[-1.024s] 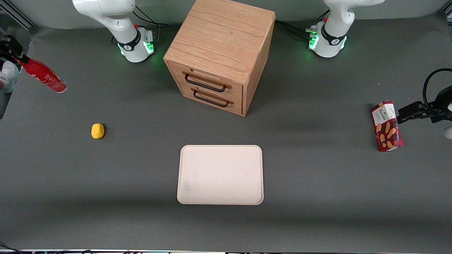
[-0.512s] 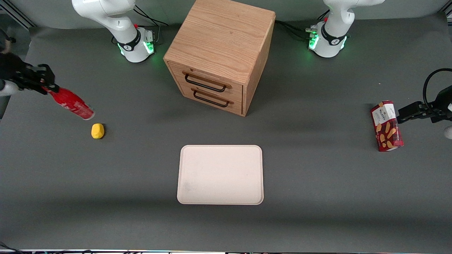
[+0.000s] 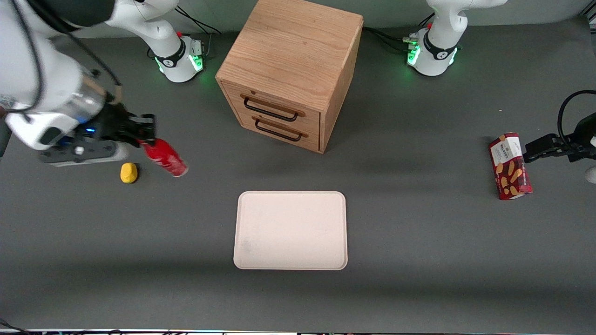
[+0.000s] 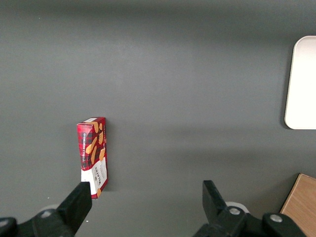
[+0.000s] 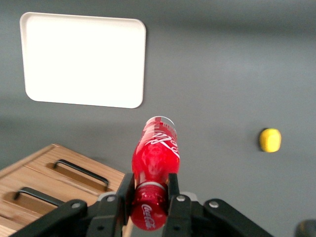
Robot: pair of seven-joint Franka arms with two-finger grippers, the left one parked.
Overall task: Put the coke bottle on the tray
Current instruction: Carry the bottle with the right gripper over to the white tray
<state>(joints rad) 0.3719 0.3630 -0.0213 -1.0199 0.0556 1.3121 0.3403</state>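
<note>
Step in hand: carrying. The coke bottle (image 3: 164, 158) is in the air, not yet over the tray (image 3: 290, 231).

Gripper: the right gripper (image 5: 150, 196) is clamped on the bottle's neck end, one finger on each side just above the cap, as the right wrist view shows. In the front view it hangs above the table toward the working arm's end, near the yellow lump (image 3: 129, 172).

Coke bottle: held tilted, base pointing down and toward the tray, clear of the table. It sits just beside the yellow lump in the front view and well apart from the tray.

Tray: flat and bare on the table, nearer to the front camera than the wooden drawer cabinet (image 3: 291, 72).

Snack box: the red snack box (image 3: 510, 166) stands toward the parked arm's end of the table, well out of the way.

Next move, as I judge it: travel on sideways until the bottle's base is over the tray's middle, then lower it.

Care needed: the tilt should be brought upright before release, or the slim bottle may tip or roll.
</note>
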